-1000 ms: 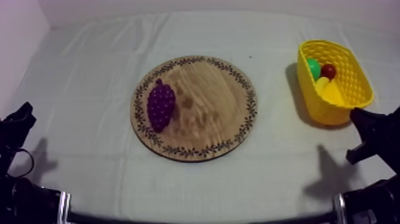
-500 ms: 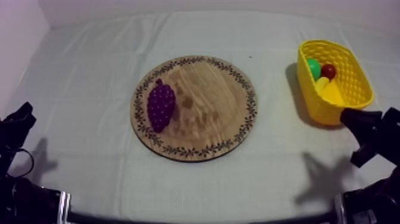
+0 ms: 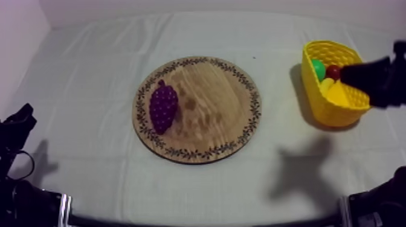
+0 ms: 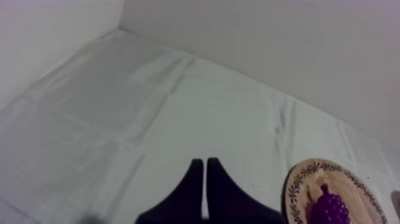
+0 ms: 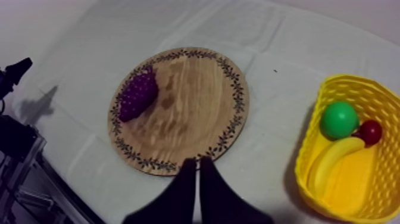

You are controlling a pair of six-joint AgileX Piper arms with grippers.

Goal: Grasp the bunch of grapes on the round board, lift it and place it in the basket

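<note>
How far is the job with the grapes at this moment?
Nothing looks done yet: the bunch of grapes lies on the wooden board, untouched. In hand: neither pincer holds anything; the right pincer is shut, up by the yellow basket, and the left pincer rests shut at its own side. Left: open, grasp the grapes, carry them to the basket, release.

From above, my right arm [image 3: 379, 81] covers the yellow basket's [image 3: 316, 99] rim from 2 to 4 o'clock. The left wrist view's edge cuts the wooden board [image 4: 357, 189] and bunch of grapes [image 4: 329, 208].
</note>
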